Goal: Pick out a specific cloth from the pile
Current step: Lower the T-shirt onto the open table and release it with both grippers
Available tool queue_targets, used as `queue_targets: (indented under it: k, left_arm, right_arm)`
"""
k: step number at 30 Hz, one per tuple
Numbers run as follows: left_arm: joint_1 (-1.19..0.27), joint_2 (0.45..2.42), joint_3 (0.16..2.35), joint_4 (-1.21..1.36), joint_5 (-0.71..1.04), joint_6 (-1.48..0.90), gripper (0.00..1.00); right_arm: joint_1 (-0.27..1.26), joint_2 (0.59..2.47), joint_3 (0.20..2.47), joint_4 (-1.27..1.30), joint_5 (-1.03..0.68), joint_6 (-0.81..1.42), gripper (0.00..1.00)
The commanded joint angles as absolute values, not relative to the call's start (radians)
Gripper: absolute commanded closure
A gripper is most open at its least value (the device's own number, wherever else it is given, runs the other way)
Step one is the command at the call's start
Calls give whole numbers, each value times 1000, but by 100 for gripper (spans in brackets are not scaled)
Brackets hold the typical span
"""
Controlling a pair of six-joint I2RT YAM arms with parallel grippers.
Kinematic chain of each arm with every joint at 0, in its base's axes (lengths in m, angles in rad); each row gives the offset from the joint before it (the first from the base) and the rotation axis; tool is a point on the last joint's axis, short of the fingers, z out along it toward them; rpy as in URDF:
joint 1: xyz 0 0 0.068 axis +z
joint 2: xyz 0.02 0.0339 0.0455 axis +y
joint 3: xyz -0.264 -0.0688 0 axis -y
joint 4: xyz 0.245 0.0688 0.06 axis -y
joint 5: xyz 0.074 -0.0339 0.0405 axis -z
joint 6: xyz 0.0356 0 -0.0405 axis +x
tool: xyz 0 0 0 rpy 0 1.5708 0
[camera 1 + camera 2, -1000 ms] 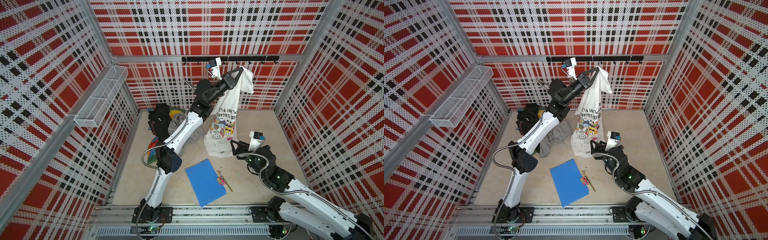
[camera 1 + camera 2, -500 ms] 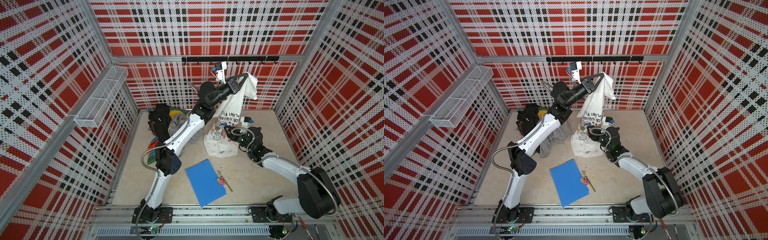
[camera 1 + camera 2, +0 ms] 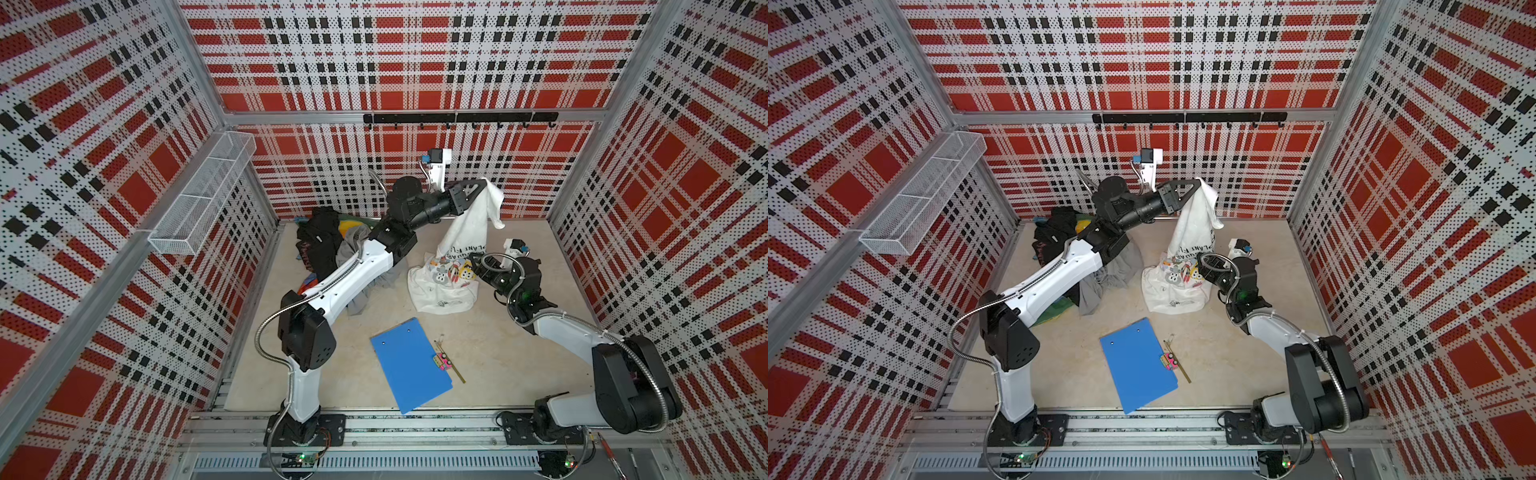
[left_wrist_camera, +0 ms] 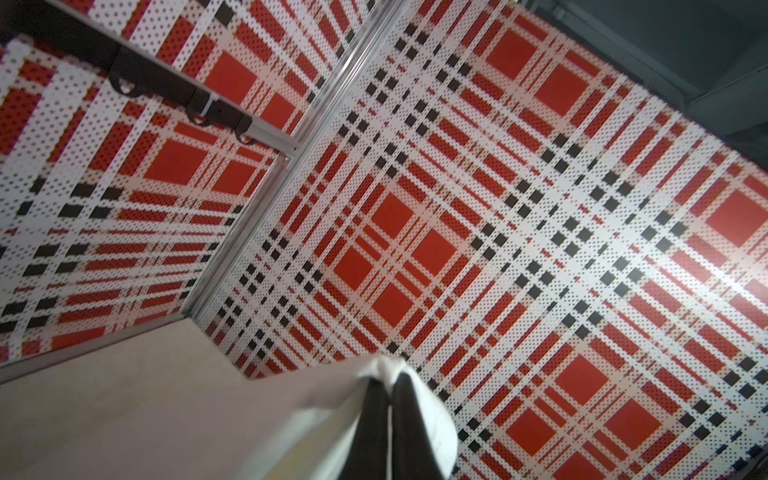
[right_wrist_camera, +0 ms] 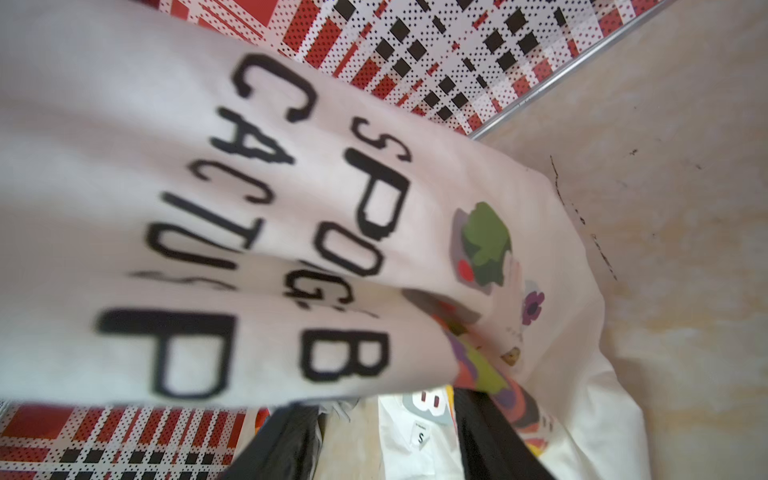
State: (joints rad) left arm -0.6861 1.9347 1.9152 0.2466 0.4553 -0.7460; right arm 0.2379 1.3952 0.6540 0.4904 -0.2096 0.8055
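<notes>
The cloth (image 3: 463, 232) (image 3: 1192, 232), a white T-shirt with black lettering and a cartoon print, hangs from my left gripper (image 3: 482, 183) (image 3: 1196, 181), which is shut on its top near the back wall. Its lower part is bunched on the floor. The left wrist view shows the fingers pressed together on white fabric (image 4: 324, 390). My right gripper (image 3: 478, 266) (image 3: 1202, 262) is at the printed part. In the right wrist view the lettering (image 5: 291, 208) fills the frame, and the black fingers (image 5: 486, 432) stand apart under draped fabric. The pile (image 3: 328, 245) (image 3: 1059, 237) lies back left.
A blue clipboard (image 3: 409, 363) lies at the front middle, with a small pink object (image 3: 441, 360) and a thin stick beside it. A grey garment (image 3: 357, 291) spills from the pile under my left arm. A wire basket (image 3: 203, 191) hangs on the left wall.
My right arm has moved from the shirt's lower end up to its printed part. The left gripper has moved lower, and the shirt's hem has settled on the floor.
</notes>
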Motion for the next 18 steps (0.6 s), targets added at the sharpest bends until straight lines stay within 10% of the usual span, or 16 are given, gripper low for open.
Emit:
queue_targets:
  k: [1,18]
  left_arm:
    - [-675,1884,1867,173,419,-635,100]
    - [-667,2008,1823,-273,-39,-438,100]
  right_arm:
    - [236,1324,598,573,-276,804,40]
    - [241,897,479,216,-125,724,26]
